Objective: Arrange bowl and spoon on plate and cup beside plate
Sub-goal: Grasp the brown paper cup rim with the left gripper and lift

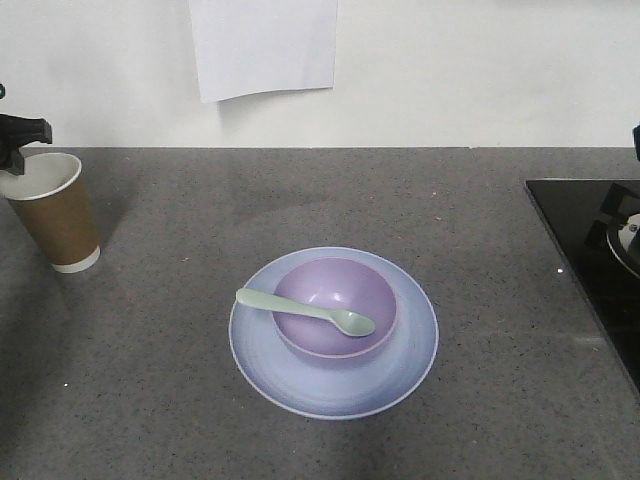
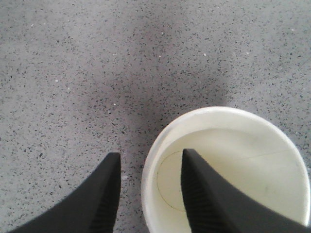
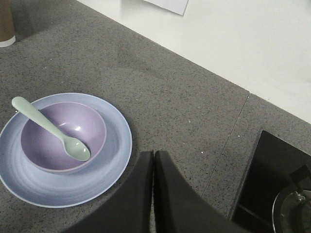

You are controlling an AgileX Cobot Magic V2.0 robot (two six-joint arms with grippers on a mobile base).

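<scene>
The brown paper cup stands upright at the far left of the counter, well apart from the plate. My left gripper is open at its near rim. In the left wrist view one finger is inside the white cup and the other finger is outside it, neither pressing the wall. The lavender bowl sits on the pale blue plate at the counter's middle. The mint spoon lies across the bowl, handle over the left rim. My right gripper is shut and empty, to the right of the plate.
A black cooktop is set into the counter at the right, with a metal lid-like object at its edge. A white wall with a paper sheet backs the grey speckled counter.
</scene>
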